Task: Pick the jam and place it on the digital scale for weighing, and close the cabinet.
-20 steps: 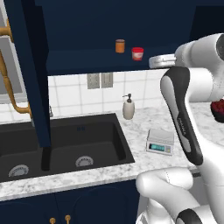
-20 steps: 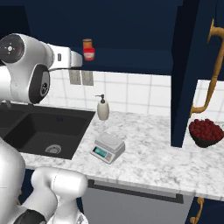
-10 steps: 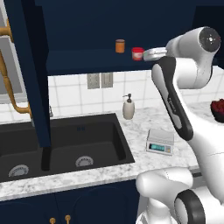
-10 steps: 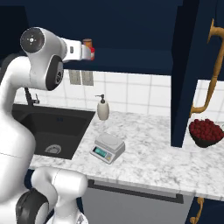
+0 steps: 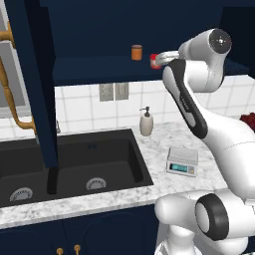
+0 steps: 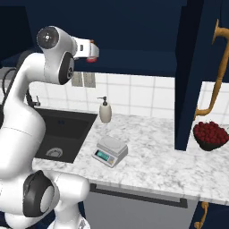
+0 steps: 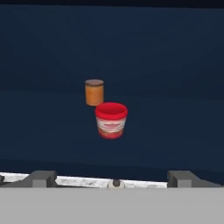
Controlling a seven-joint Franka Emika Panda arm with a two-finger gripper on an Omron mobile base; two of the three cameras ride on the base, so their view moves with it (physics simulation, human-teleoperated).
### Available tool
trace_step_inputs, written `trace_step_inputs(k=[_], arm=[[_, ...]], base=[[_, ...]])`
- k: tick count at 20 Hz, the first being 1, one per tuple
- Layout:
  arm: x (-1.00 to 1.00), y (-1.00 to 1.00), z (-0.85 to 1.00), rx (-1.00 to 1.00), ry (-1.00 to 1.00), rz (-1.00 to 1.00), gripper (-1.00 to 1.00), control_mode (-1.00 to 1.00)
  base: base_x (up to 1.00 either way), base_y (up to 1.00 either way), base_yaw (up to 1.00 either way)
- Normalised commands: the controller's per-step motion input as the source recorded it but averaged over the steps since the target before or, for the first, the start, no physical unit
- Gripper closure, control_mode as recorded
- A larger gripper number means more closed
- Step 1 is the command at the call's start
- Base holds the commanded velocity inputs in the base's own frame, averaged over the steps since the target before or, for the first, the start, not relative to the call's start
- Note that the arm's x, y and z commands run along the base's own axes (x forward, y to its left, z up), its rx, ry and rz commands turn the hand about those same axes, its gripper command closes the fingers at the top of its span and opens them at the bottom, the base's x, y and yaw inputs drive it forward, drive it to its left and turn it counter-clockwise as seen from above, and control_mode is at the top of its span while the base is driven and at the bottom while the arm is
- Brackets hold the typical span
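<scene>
Open navy cabinet [image 5: 104, 30] shelf is carrying two jars. Jam [image 7: 111, 120] is sitting upright on the shelf, straight ahead of the claw [image 7: 111, 177], not touching it; jaws are standing wide apart, nothing between them. Orange-brown jar [image 7: 94, 92] is standing upright further back and a bit left of the claw's line, near the jam, apart from it.

Marble counter [image 6: 152, 154], below the claw, is carrying the digital scale [image 6: 110, 150], lying flat near the front edge with its display facing forward. Soap dispenser [image 6: 105, 110] is standing upright by the tiled wall, behind the scale. Dark bowl of red fruit [image 6: 210, 135] is sitting on the counter's far right end. Black sink [image 5: 64, 167] is sitting set into the counter on the left.
</scene>
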Motion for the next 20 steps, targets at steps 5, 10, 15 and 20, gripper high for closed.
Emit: trace_step_inputs(k=[5,10,15,20], arm=[[0.19,0.0,-0.31,0.0,-0.01,0.0,-1.0,-1.0],[0.23,0.0,-0.11,0.0,0.0,0.0,-1.0,-1.0],[0.44,0.0,-0.01,0.0,0.0,0.0,-1.0,-1.0],[0.43,0.0,0.0,0.0,0.0,0.0,-1.0,-1.0]], base=[[0.0,0.0,0.0],[0.0,0.0,0.0],[0.0,0.0,0.0],[0.0,0.0,0.0]])
